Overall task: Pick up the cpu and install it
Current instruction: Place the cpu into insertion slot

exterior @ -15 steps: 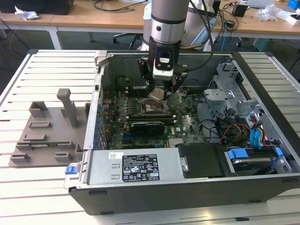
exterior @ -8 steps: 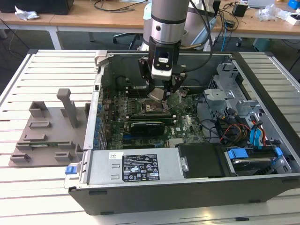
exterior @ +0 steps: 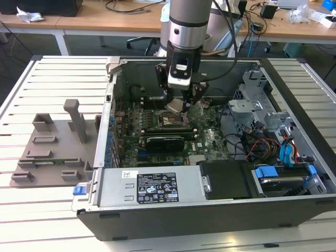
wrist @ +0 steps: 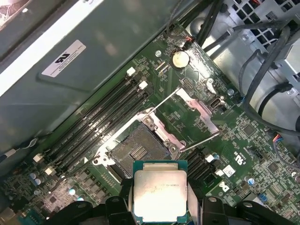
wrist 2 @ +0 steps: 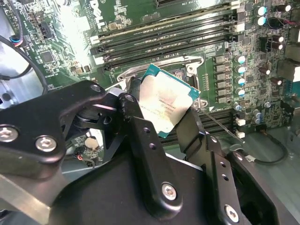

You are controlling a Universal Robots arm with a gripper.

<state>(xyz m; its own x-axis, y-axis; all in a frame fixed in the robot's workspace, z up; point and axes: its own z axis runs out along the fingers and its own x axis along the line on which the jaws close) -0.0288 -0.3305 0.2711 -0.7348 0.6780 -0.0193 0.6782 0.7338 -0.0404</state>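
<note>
First wrist view, claw (wrist: 161,207) clamping cpu (wrist: 161,196), near open socket (wrist: 138,151), inside computer case (wrist: 93,70)

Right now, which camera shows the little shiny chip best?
The first wrist view: the cpu faces the camera squarely, its metal top nearly all showing. In the second wrist view it is tilted, its edges hidden by the gripper. In the exterior view it is a small tilted bit under the gripper.

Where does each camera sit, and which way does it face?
Exterior view: off the arm, looking down into the open computer case; arm and hand show.
First wrist view: at the wrist, facing the open socket; fingers show.
Second wrist view: at the wrist, facing the motherboard; fingers show.
Both wrist views share the gripped cpu.
</note>
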